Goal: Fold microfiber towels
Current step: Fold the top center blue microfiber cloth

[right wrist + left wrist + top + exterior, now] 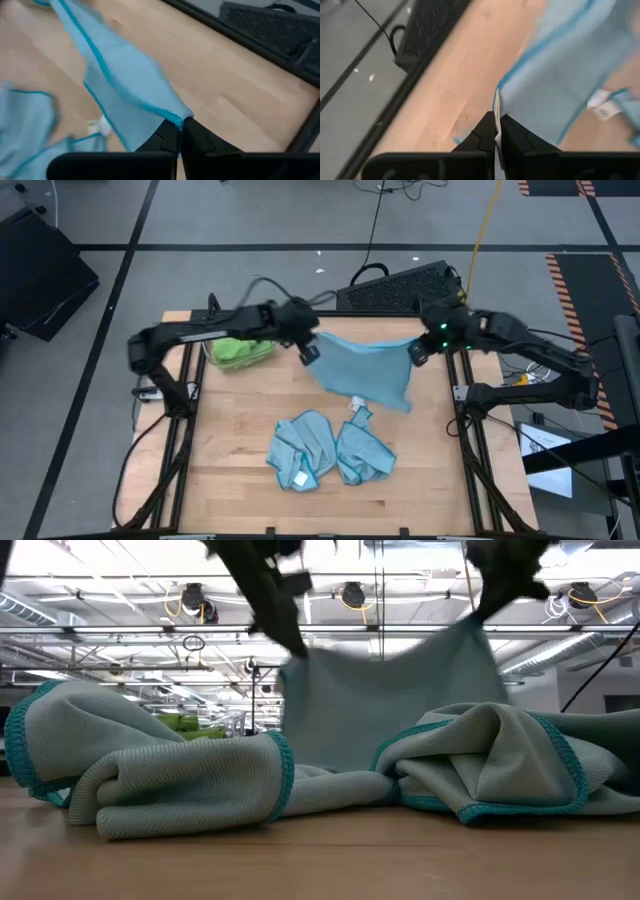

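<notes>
Leftmost, a lime green heap [240,352] of towels at the table's far left corner, bunched and unfolded; count impossible to tell from above. Next, left gripper [308,352] raised over the far middle of the table [230,440], fingers pinched tight on one top corner of a light blue towel [365,370]; corner hem seen nipped between the fingers [482,135] in the left wrist view. Between both arms, that towel stretched out and hanging in the air, a white tag [357,404] showing just past the lower edge, near the crumpled pair below. Nearer the front, two more blue towels [330,448] lying crumpled side by side, touching, not folded. Rightmost, right gripper [417,352] clamped on the towel's other top corner, hem visible at its fingers [167,137]. Behind the table, a dark crate [400,285] on the floor.

Progress, judged from this: early. No neat folded square visible anywhere; one towel lifted and spread ready for laying flat, all others waiting.
</notes>
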